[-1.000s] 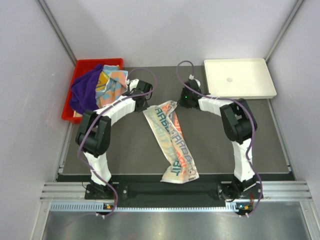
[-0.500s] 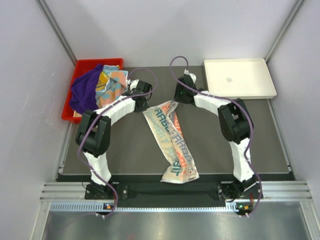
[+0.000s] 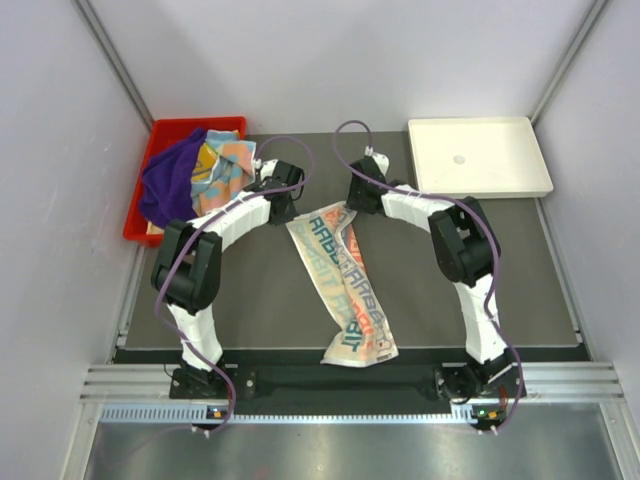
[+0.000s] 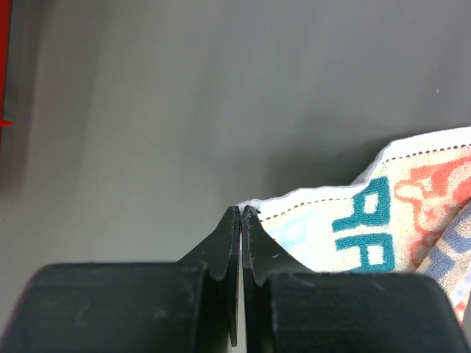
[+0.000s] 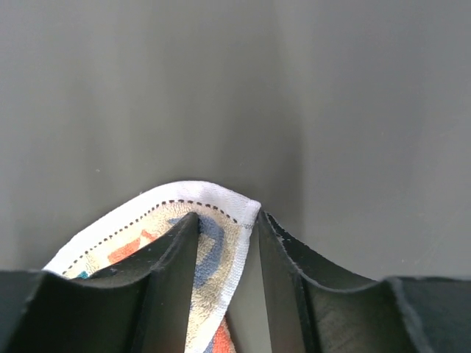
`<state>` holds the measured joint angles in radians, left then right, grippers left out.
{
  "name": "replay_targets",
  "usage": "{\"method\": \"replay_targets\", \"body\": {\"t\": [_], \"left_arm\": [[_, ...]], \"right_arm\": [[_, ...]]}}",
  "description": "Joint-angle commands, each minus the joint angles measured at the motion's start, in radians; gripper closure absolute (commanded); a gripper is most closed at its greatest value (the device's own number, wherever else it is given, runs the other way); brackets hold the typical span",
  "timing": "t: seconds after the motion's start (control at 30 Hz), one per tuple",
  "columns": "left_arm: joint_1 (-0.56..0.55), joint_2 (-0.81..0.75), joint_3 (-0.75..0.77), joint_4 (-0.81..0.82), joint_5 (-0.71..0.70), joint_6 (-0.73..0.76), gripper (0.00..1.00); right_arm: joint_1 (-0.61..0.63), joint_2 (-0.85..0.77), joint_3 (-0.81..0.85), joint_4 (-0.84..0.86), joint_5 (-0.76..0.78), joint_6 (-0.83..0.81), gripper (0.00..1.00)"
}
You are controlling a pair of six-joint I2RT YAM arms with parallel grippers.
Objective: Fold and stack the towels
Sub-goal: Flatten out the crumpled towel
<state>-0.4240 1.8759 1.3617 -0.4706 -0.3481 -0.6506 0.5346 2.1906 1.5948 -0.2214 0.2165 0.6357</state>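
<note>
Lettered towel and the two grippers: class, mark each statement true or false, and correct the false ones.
1. The lettered towel lies on the dark table between the two arms. True.
2. The left gripper is spread wide open. False: its jaws are closed together, with the towel's corner at their tips.
3. An edge of the towel sits between the fingers of the right gripper. True; the fingers are apart.
4. The purple towel lies in the white tray. False: it is in the red bin.
</note>
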Motion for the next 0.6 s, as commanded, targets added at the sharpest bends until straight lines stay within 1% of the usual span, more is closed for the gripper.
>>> {"method": "replay_targets", "body": {"t": [0.0, 0.17, 0.3, 0.37, 0.43, 0.47, 0.57], "left_arm": [[0.007, -0.024, 0.013, 0.017, 0.008, 0.016, 1.0], [0.008, -0.035, 0.014, 0.016, 0.004, 0.019, 1.0], [0.01, -0.04, 0.013, 0.01, 0.006, 0.02, 1.0], [0.011, -0.046, 0.013, 0.01, 0.005, 0.022, 1.0], [0.014, -0.052, 0.01, 0.004, 0.0, 0.025, 1.0], [0.016, -0.058, 0.007, 0.004, -0.002, 0.026, 1.0], [0.022, -0.072, -0.003, 0.004, 0.0, 0.031, 1.0]], "right_arm": [[0.016, 0.004, 0.014, -0.036, 0.04, -0.007, 0.62], [0.019, -0.005, 0.007, -0.044, 0.055, -0.01, 0.65], [0.019, -0.005, 0.002, -0.047, 0.064, -0.013, 0.69], [0.019, -0.003, 0.004, -0.05, 0.069, -0.021, 0.69], [0.019, -0.012, -0.002, -0.056, 0.093, -0.027, 0.66], [0.018, -0.017, -0.01, -0.053, 0.109, -0.027, 0.6], [0.007, -0.043, -0.048, -0.03, 0.089, -0.028, 0.56]]}}
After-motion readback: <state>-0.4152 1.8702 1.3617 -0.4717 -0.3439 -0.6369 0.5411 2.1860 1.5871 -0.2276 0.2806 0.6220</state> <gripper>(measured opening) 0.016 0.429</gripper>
